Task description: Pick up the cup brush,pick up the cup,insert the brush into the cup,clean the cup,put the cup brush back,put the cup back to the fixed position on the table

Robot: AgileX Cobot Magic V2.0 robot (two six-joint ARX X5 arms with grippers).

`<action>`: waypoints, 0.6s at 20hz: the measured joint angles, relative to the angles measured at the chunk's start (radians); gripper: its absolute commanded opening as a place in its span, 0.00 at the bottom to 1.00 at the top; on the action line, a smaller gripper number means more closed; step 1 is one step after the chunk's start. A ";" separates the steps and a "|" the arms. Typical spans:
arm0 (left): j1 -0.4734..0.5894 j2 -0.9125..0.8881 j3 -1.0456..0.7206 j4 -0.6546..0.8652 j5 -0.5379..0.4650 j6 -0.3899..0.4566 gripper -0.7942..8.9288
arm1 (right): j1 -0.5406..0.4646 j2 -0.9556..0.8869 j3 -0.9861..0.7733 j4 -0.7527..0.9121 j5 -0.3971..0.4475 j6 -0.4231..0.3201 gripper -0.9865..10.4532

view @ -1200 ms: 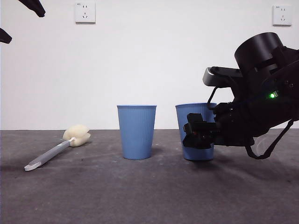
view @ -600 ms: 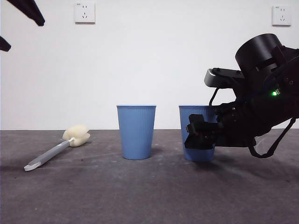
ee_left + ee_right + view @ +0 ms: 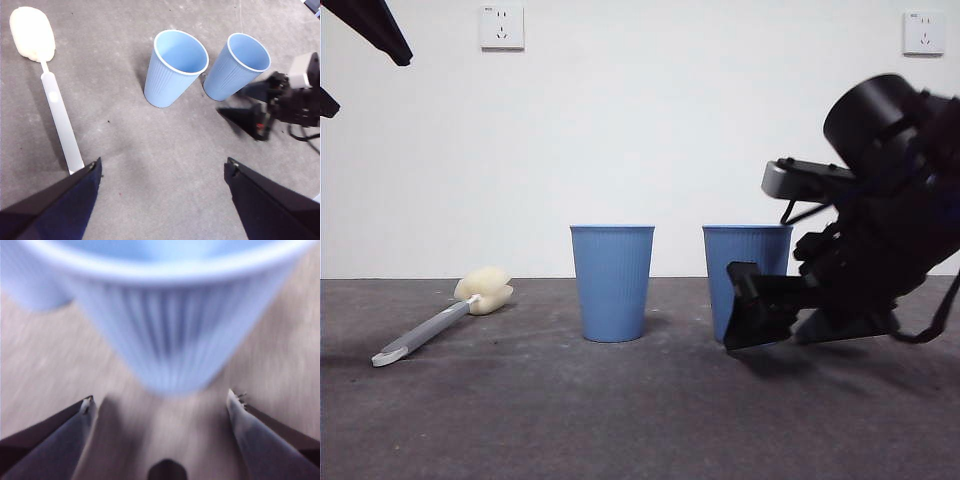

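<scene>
Presently, cup: the cup (image 3: 745,275) nearest the right gripper (image 3: 760,318) stands upright on the table (image 3: 620,420); in the front view its whole rim and upper wall now show, where half a second ago the jaws lay across its wall.
Change: the right gripper has dropped low and drawn back; its jaw tips now sit at the cup's base, close to the table.
Right fingers: spread wide in the right wrist view, one on either side of the cup (image 3: 170,340), gripping nothing; contact cannot be confirmed, the picture being blurred.
Meaning: judged a release or a re-approach; the cup is not picked up.
Cup brush: the cup brush (image 3: 440,322) lies flat on the table, well apart from both cups, sponge head away from the camera, untouched.
Left gripper: the left gripper (image 3: 160,175) hangs high above the table, jaws wide apart, empty.
Second cup: the other tumbler (image 3: 612,282) stands upright just beside the first, apart from it.
Obstruction: the narrow gap between the tumblers leaves little room for a jaw; a nudge could tip the neighbour.
</scene>
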 measured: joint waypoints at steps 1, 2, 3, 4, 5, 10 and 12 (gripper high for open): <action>0.000 0.000 0.000 0.000 0.000 0.000 0.50 | 0.000 -0.045 -0.001 -0.082 -0.005 0.006 0.48; 0.000 0.000 0.000 0.000 0.000 0.001 0.50 | 0.000 -0.095 -0.004 -0.172 -0.010 0.016 0.48; 0.000 0.000 0.000 0.000 0.000 0.002 0.50 | 0.000 -0.153 -0.010 -0.265 -0.021 0.027 0.48; 0.000 0.000 0.000 0.000 0.000 0.002 0.50 | 0.000 -0.219 -0.015 -0.351 -0.036 0.040 0.48; 0.000 0.000 0.000 0.000 0.000 0.002 0.50 | 0.000 -0.293 -0.015 -0.432 -0.052 0.055 0.48; 0.000 0.000 0.000 -0.013 0.013 0.002 0.50 | 0.000 -0.694 -0.010 -0.825 -0.222 0.143 0.47; 0.000 0.000 0.000 -0.039 0.076 0.002 0.49 | 0.001 -0.833 0.039 -1.018 -0.259 0.158 0.41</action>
